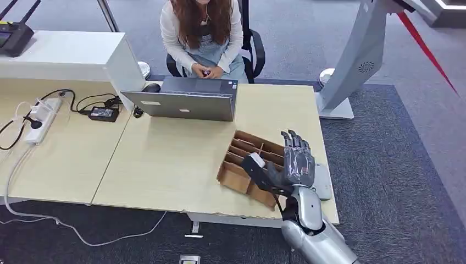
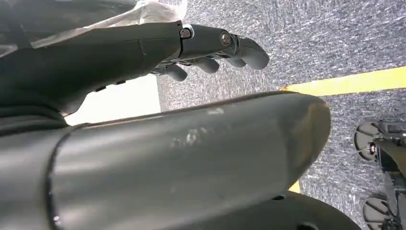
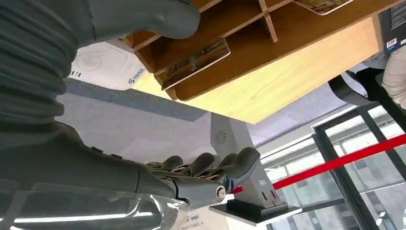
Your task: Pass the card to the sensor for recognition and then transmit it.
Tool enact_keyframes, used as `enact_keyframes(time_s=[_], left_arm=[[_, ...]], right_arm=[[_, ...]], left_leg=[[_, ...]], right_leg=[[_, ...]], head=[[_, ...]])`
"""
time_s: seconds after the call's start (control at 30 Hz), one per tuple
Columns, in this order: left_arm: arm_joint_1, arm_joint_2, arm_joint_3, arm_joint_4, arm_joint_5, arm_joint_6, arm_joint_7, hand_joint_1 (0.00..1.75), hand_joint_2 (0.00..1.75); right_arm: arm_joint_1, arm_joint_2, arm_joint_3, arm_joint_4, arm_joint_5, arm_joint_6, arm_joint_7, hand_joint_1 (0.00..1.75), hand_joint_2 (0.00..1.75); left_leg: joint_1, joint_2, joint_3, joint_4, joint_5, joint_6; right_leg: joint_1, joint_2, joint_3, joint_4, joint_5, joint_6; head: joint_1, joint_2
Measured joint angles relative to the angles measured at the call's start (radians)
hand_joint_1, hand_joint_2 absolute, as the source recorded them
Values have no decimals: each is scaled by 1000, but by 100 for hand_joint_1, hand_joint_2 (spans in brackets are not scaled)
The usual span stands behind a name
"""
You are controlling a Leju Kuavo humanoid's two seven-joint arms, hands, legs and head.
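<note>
The right hand (image 1: 294, 165) stands at the lower right of the head view, raised over the right end of the cardboard divider box (image 1: 242, 165), its fingers (image 1: 297, 144) extended and apart and its thumb (image 1: 258, 163) reaching out over the box; it holds nothing. In the right wrist view the same fingers (image 3: 210, 167) lie straight and slightly spread, clear of any object. The box sits on the light wooden table (image 1: 165, 159) and is split into narrow slots. One slot holds a card (image 3: 194, 62) with a dark patterned face, leaning on a partition; another card (image 3: 323, 5) shows at the upper edge of that view. A white sensor pad (image 3: 107, 64) lies on the table just beside the box; its small blue print is too small to read. The left hand (image 2: 210, 45) hangs over grey carpet, fingers loosely curled and separated, holding nothing. A person (image 1: 200, 33) sits behind a grey laptop (image 1: 184, 99) at the top centre.
</note>
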Motion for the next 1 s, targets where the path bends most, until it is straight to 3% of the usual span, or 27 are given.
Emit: enact_keyframes(time_s=[1.0], left_arm=[[0,5,0,0,2,-7,6,0,0]], right_arm=[[3,5,5,40,-19,0,-2,49,175]], left_leg=[[0,0,0,0,0,0]], right_leg=[[0,0,0,0,0,0]], head=[[0,0]])
